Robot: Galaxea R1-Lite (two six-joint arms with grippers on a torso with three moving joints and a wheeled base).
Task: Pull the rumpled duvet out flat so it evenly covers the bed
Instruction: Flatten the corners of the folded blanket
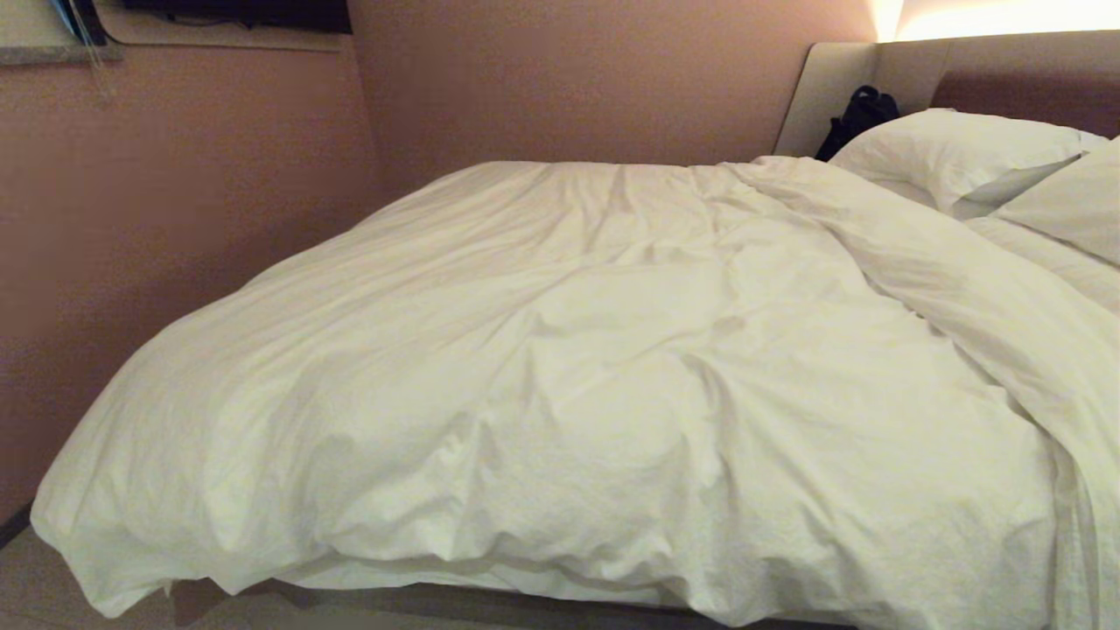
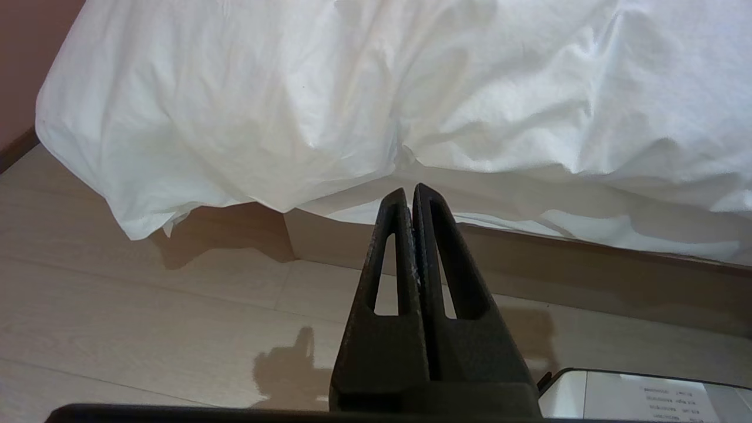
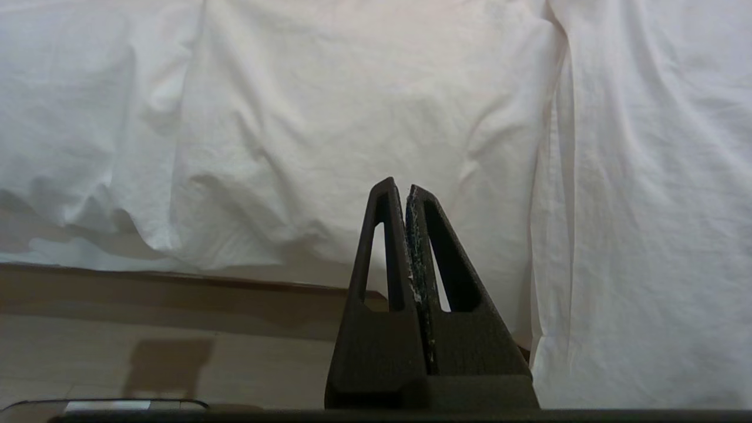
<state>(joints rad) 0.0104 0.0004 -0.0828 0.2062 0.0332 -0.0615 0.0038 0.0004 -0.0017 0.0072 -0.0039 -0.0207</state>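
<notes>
Both claws, left claw [image 2: 409, 197] and right claw [image 3: 405, 194], closed and empty, face the rumpled duvet [image 1: 560, 367] overhanging the bed's [image 2: 529, 258] near side edge.

White duvet [image 1: 560, 367] and pillows [image 1: 954, 153]; beige-and-brown headboard [image 1: 1006, 74]; dusty-pink wall [image 1: 175, 175]; pale wood-grain floor [image 2: 147, 317]; black bag [image 1: 862, 114]; plain, unpatterned linen.
</notes>
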